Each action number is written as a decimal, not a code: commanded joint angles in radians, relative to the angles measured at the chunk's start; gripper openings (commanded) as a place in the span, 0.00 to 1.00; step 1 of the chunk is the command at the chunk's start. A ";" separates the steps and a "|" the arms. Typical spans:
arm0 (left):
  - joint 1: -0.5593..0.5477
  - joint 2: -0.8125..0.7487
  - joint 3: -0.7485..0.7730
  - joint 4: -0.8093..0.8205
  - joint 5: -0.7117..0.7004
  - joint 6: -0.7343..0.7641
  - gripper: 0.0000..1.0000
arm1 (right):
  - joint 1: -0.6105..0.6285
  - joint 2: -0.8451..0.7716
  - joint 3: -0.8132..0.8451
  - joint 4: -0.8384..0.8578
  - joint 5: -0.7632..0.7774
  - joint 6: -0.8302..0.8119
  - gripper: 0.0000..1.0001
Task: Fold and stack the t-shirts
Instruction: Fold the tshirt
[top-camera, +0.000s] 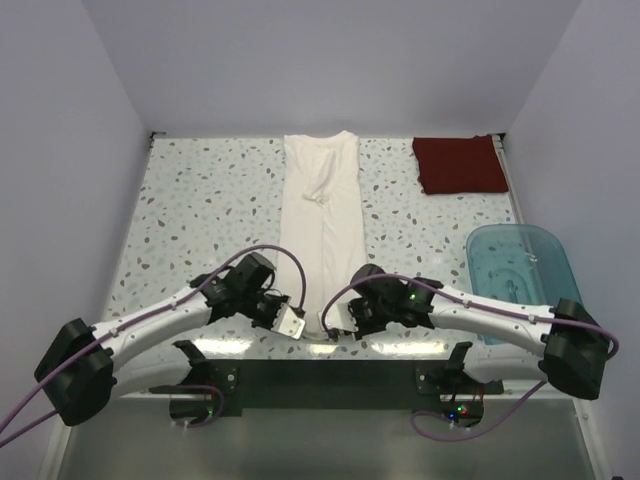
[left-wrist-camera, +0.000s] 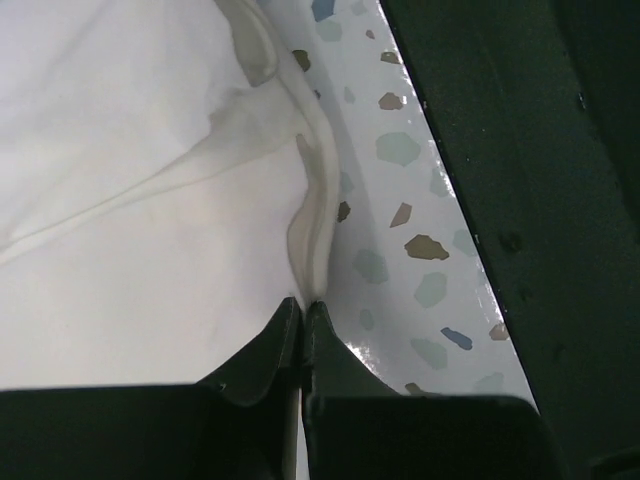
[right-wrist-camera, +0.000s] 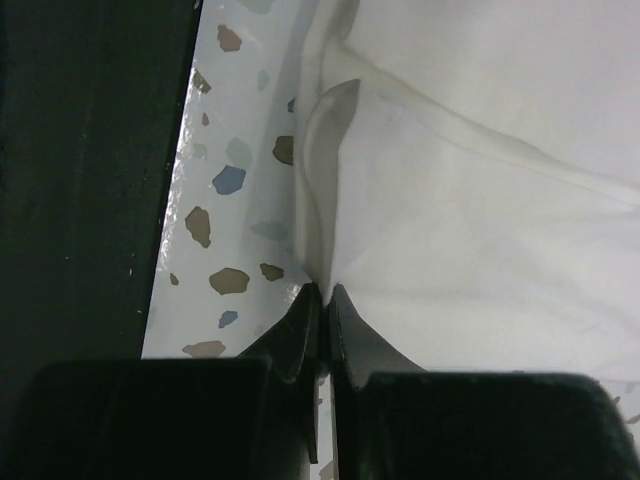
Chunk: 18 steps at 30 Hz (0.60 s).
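White cloth t-shirt, folded into a long strip, lay mid-way across the speckled terrazzo table, its long axis running 12 to 6 o'clock. The left gripper and right gripper, equally near, each pinched its 6 o'clock hem.

long shirt lies lengthwise down the centre of the table. folded shirt lies at the far right corner. bin sits before it, at the right edge.
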 joint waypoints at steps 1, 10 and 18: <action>0.037 -0.040 0.073 -0.077 0.037 -0.025 0.00 | -0.016 -0.040 0.055 -0.049 -0.012 0.062 0.00; 0.212 0.142 0.281 -0.046 0.070 0.070 0.00 | -0.231 0.073 0.170 -0.034 -0.081 -0.133 0.00; 0.330 0.358 0.459 0.015 0.110 0.120 0.00 | -0.403 0.270 0.366 -0.023 -0.150 -0.277 0.00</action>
